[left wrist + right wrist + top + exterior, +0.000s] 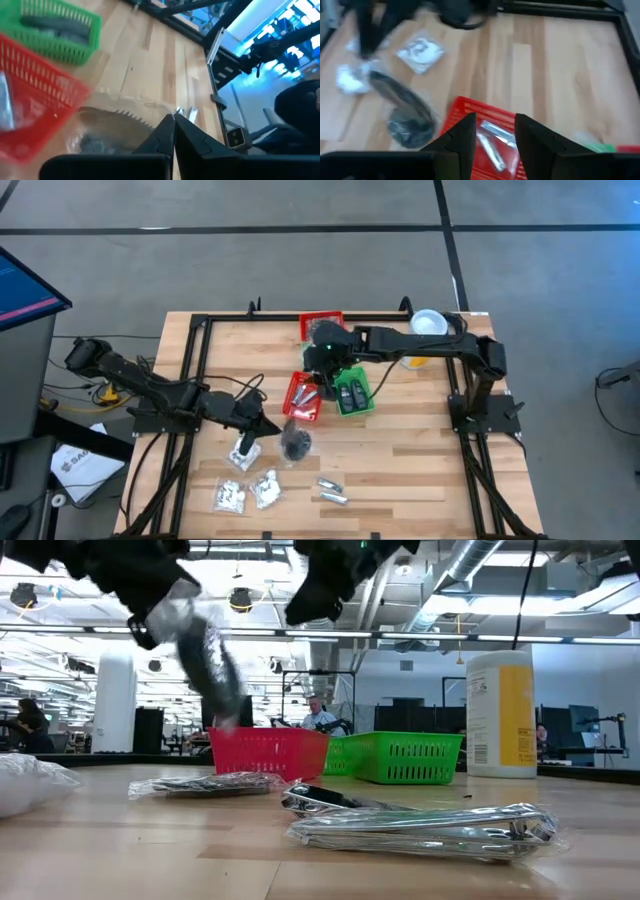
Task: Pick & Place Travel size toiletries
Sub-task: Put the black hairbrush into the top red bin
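Starting at the near edge of the tabletop (400,450), two silvery sachets (332,491) lie side by side, with clear packets of white contents (248,493) next to them. These items rest loose and unsorted, apparently waiting for pickup.

Just beyond them, the left end effector (268,430) is raised above the tabletop with its fingers pressed together on the top edge of a clear packet holding a black disc (295,442). The packet hangs below the fingers, clear of the wood, in the low view. Gripping the thin edge probably lets the packet dangle freely so it can be lowered into a basket. Another white packet (243,453) lies just beside this end effector.

Farther back, a red basket (303,397) and a green basket (353,392) sit side by side at mid-table. The red one holds silvery sachets (494,141); the green one holds dark grey pieces (351,393). The sorting appears to be by item type.

The right end effector (322,370) hovers over the far end of the red basket, fingers partly spread and holding nothing. It is judged to be moving in to take something.

A second red basket (320,323) sits near the far edge, and a yellow canister with a white lid (426,327) stands at the far right corner.
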You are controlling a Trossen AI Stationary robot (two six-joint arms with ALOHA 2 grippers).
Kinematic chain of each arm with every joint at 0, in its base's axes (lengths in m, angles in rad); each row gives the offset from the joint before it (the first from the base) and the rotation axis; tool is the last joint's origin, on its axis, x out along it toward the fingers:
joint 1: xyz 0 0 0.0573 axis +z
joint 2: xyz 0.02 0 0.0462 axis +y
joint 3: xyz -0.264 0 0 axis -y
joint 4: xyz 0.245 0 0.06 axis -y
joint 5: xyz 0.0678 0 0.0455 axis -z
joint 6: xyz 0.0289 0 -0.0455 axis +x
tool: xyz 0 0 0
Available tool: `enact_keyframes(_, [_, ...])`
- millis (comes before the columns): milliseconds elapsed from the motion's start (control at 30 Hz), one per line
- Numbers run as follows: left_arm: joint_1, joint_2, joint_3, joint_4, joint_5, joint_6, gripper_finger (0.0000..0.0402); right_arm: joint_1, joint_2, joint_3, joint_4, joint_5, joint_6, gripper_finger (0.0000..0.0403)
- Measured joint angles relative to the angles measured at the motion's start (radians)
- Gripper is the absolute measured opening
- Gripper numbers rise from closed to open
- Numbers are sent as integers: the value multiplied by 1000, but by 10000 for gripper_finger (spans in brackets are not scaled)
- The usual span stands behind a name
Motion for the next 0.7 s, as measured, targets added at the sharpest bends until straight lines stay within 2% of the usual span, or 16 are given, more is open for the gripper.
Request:
enact_keyframes(333, [87,0,120,-146,8,144,0,83,-6,0,-24,0,3,124])
enact_keyframes(700, [122,36,145,-150,96,183,0,110,-5,-1,-8,4,-60,124])
